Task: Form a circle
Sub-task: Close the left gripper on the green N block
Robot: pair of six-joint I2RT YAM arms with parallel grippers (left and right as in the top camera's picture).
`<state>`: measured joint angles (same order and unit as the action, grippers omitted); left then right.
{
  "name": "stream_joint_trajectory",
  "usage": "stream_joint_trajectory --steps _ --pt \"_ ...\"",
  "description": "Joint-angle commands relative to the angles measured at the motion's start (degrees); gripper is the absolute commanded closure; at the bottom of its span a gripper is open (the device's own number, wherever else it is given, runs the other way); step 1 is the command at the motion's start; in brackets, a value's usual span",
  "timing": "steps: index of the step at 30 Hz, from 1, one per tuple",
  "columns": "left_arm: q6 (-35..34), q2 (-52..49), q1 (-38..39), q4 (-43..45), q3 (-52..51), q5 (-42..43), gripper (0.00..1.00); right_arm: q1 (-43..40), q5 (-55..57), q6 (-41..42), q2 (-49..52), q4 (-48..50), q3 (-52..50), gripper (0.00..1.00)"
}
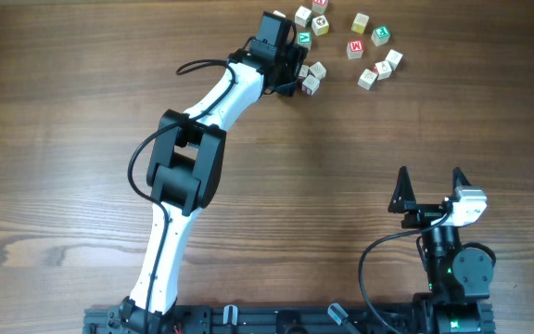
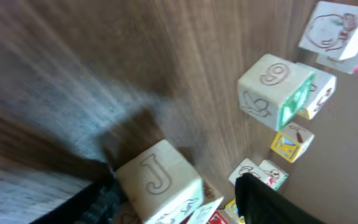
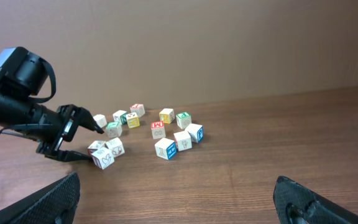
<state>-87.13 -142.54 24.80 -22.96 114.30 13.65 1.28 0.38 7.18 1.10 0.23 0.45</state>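
Note:
The circle shows only as a loose scatter of small wooden letter cubes [image 1: 355,48] at the table's far edge, also seen as a cluster of cubes [image 3: 166,134] in the right wrist view. My left gripper [image 1: 304,72] reaches into the scatter's left end. Its jaws stand apart around a pale cube marked J [image 2: 160,180]. The left finger [image 2: 98,202] lies against that cube. The right finger [image 2: 263,202] stands off from it, with other cubes in the gap. A cube marked 9 [image 2: 272,90] sits further off. My right gripper [image 1: 431,186] rests open and empty near the front right.
The left arm [image 1: 188,158] stretches diagonally across the table's middle. The right arm's base [image 1: 452,269] stands at the front right. A brown board wall [image 3: 229,43] rises just behind the cubes.

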Motion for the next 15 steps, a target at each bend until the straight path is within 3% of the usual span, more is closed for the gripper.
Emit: stream_joint_trajectory --steps 1,15 --pt "1.6 -1.7 -0.4 -0.8 0.6 0.7 0.41 -0.2 -0.7 -0.8 -0.5 0.2 -0.1 0.0" --pt "3.4 -1.7 -0.7 -1.5 0.6 1.1 0.63 -0.2 -0.7 -0.8 -0.5 0.2 -0.1 0.0"
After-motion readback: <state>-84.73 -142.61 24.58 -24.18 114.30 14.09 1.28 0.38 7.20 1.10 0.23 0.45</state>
